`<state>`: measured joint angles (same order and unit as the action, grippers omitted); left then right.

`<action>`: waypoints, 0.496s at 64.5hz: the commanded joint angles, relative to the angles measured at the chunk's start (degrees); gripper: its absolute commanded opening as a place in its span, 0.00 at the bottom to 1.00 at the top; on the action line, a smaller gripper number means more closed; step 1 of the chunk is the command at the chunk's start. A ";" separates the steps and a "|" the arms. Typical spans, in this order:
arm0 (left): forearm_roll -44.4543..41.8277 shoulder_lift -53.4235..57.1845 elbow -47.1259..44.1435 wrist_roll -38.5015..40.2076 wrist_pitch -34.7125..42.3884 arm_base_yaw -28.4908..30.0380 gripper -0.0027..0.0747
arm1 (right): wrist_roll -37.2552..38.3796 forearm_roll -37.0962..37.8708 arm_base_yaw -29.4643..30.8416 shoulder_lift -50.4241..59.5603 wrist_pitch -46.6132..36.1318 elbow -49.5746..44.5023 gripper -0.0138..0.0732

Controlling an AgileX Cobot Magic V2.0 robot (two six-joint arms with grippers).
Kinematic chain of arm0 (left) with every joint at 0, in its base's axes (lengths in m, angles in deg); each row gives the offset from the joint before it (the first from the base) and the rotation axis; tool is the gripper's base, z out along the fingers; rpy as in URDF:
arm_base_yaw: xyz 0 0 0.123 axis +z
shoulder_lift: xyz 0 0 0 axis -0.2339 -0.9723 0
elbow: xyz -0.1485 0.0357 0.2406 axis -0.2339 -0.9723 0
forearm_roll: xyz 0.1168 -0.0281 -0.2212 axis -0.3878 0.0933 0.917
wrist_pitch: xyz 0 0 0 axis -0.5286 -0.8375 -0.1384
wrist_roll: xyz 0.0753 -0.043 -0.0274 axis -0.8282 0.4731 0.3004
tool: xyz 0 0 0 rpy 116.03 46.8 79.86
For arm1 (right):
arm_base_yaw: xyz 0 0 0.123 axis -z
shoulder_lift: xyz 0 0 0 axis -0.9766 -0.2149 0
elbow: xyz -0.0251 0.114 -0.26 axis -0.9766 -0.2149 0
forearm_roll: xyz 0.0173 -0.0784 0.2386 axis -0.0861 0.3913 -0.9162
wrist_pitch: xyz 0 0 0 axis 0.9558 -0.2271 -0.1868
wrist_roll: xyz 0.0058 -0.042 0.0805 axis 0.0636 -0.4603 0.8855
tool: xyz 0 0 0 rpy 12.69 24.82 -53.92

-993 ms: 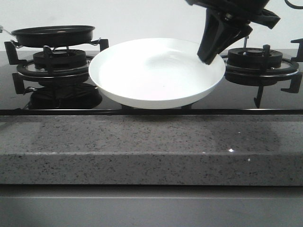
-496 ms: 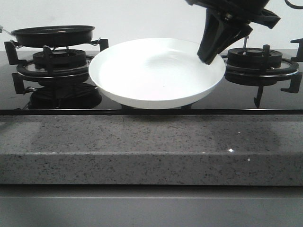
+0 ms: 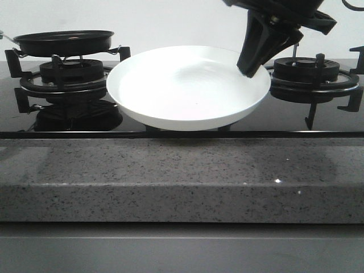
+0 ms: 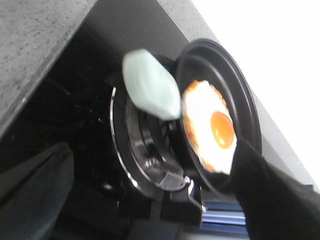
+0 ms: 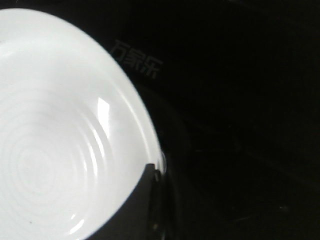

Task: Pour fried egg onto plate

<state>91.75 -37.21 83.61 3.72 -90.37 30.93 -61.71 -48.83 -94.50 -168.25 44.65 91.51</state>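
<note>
The white plate (image 3: 187, 85) sits tilted between the two burners, its inside facing the front. My right gripper (image 3: 249, 71) is shut on its right rim; the right wrist view shows one dark finger (image 5: 140, 205) lying over the plate's (image 5: 50, 125) inner wall. The black frying pan (image 3: 63, 42) sits on the left burner. In the left wrist view the fried egg (image 4: 210, 127), white with an orange yolk, lies in the pan (image 4: 240, 85), beside a pale green object (image 4: 150, 85). My left gripper (image 4: 157, 205) is open and holds nothing.
The left burner grate (image 3: 68, 77) and right burner grate (image 3: 310, 74) stand on the black glass hob. A grey speckled stone counter edge (image 3: 182, 176) runs across the front. A white wall is behind.
</note>
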 commanded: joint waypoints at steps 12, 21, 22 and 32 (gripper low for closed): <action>10.83 -8.67 9.06 -5.17 -7.22 0.12 0.85 | -0.45 -1.49 0.09 2.95 -2.11 1.29 0.09; 12.09 -11.85 12.79 -5.72 -7.72 0.12 0.85 | -0.45 -1.49 0.09 2.95 -2.11 1.29 0.09; 12.18 -12.02 12.93 -5.72 -7.72 0.12 0.85 | -0.45 -1.49 0.09 2.95 -2.11 1.29 0.09; 12.82 -12.30 14.31 -5.72 -7.57 0.23 0.84 | -0.45 -1.49 0.09 2.95 -2.11 1.29 0.09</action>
<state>100.60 -52.01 95.33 -1.73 -96.38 31.06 -61.78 -48.92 -94.50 -168.25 44.65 91.51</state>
